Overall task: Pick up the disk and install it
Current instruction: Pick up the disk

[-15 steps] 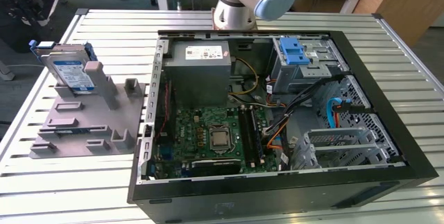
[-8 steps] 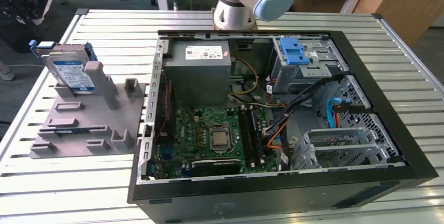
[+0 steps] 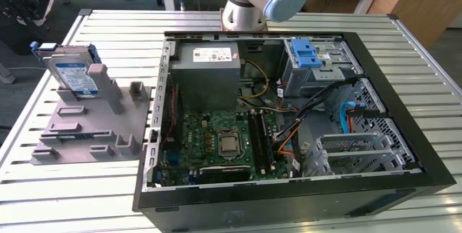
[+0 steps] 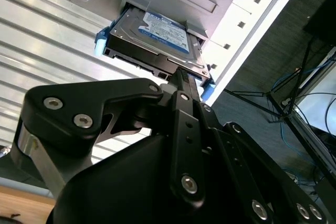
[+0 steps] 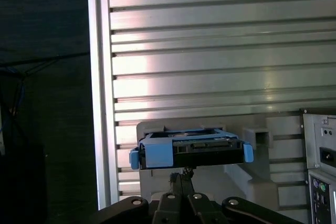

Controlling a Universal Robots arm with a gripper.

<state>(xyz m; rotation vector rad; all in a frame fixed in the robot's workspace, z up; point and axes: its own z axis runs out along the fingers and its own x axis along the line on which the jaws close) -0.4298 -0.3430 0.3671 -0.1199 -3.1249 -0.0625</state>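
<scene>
I read this as the very start of the job: the disk (image 3: 72, 76) has not been picked up. It stands on edge in a slot of the grey fixture (image 3: 94, 130). The fixture rests on the slatted table (image 3: 72, 200) just beside the computer case (image 3: 289, 198), off the case's side at the exterior view's left. The blue carrier frames the disk, and nothing has hold of it.

The gripper (image 4: 180, 74) hangs outside the case, aimed at the disk's upper edge. In the second wrist view its 2 fingers lie together as 1 narrow bar pointing at the edge of the disk (image 4: 155, 38). In the first wrist view the gripper (image 5: 182, 174) looks the same, its tips lined up with the middle of the disk (image 5: 189, 148). I see nothing between the fingers, so I judge the tool closed and empty. The wrist views do not tell me whether the tips touch the carrier. In the exterior view the disk stands alone in its slot, so I take them to be apart.

Inside the case, the metal drive cage (image 3: 321, 73) with its blue latch (image 3: 307, 54) sits in the far corner at the exterior view's right. I can see no disk seated in the case. By my reckoning 0 of the 2 parts of the task are done: neither the pickup nor the install.
</scene>
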